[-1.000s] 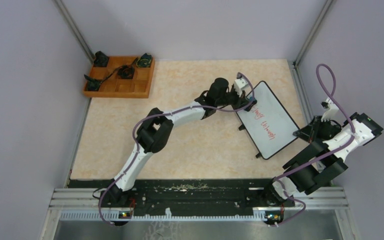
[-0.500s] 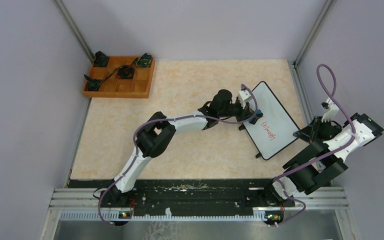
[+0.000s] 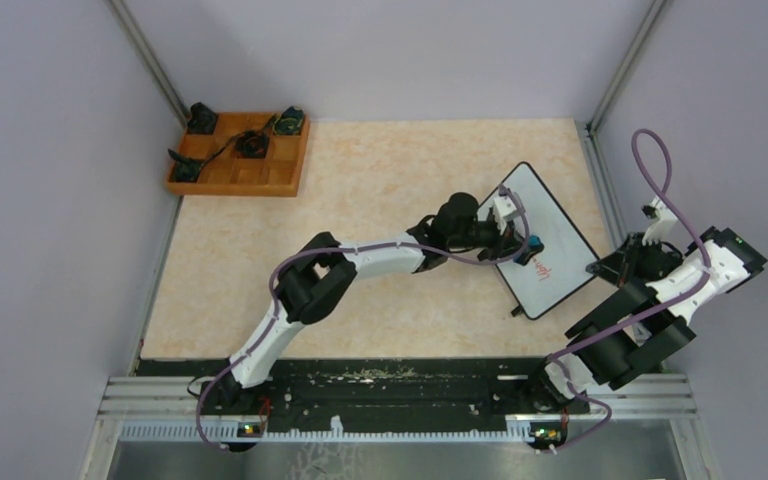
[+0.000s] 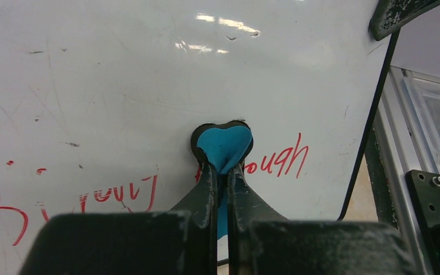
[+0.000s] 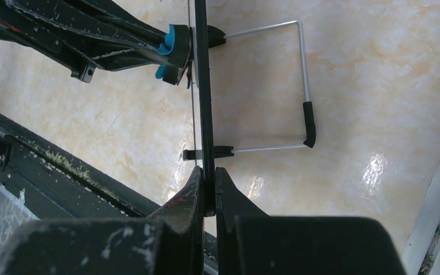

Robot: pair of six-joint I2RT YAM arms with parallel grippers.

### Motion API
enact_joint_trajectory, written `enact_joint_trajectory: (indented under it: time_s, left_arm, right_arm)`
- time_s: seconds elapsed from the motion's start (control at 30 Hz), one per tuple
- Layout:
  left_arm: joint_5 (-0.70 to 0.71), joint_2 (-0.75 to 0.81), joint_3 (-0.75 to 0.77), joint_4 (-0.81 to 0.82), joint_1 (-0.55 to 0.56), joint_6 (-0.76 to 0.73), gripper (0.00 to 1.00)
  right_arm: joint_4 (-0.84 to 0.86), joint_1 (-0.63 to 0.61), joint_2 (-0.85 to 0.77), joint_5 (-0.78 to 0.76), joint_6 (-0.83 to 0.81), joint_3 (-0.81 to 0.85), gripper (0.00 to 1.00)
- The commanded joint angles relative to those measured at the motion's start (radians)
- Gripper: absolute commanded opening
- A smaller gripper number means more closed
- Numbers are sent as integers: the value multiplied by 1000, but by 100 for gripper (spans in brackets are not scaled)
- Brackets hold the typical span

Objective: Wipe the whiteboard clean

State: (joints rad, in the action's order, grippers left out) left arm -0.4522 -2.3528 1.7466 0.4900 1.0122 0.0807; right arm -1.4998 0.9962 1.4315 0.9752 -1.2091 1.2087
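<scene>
Top view: the whiteboard (image 3: 552, 212) sits angled at the right of the frame, mid-height. The left gripper (image 3: 526, 248) reaches across onto its face, while the right gripper (image 3: 605, 268) meets its lower right edge, apparently to steady it. Left wrist view: the jaws are clamped on a blue eraser (image 4: 224, 144) pressed to the board beside red handwriting (image 4: 278, 160). More red marks sit lower left, so wiping looks unfinished. Right wrist view: the jaws pinch the board's black frame edge-on, beside its wire stand (image 5: 305, 86), likely bracing it against the wiping push.
</scene>
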Motion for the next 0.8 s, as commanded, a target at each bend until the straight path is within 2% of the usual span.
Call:
enact_joint_trajectory:
  time_s: [0.0,0.37,0.77]
  left_arm:
    - [51,13,44,-23,-23,-45,0]
    - [114,3,60,-55,-108,-104,0]
    - [93,-72,151,-78,-175,-85,0]
  right_arm:
    - [1,-1,-29,-51,-86,-28,0]
    - [1,-1,-32,-65,-110,-43,0]
    - [0,-1,-28,-77,-121,-50,0]
